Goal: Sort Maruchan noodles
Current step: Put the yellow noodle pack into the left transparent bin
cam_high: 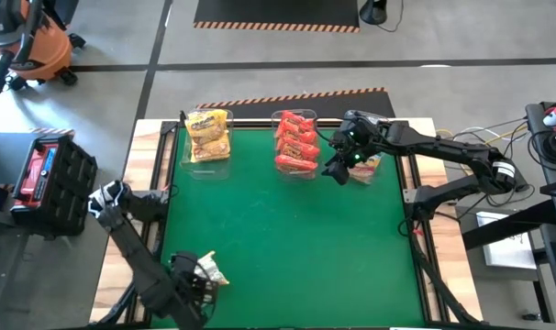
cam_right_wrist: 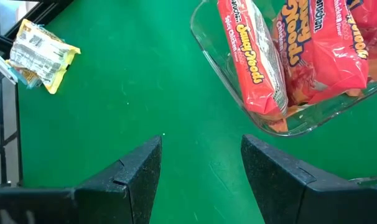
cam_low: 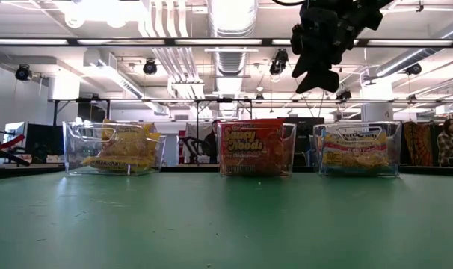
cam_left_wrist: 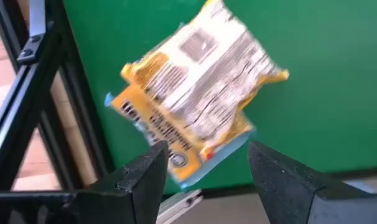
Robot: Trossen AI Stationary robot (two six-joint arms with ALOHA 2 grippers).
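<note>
Yellow crinkly plastic noodle packet (cam_high: 210, 269) lies at lower left of the green worktop (cam_high: 287, 238), just ahead of the spread, empty left hand (cam_left_wrist: 204, 171). Right hand (cam_high: 337, 170), spread and empty, hangs at upper right between the clear bin of red packets (cam_high: 296, 144) and the clear bin of pale packets (cam_low: 356, 149).

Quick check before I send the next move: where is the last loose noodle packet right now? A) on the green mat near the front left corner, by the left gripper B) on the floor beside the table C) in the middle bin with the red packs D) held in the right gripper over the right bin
A: the loose packet lies on the green mat below and ahead of the open left gripper, while the right gripper hangs open and empty by the bins.
</note>
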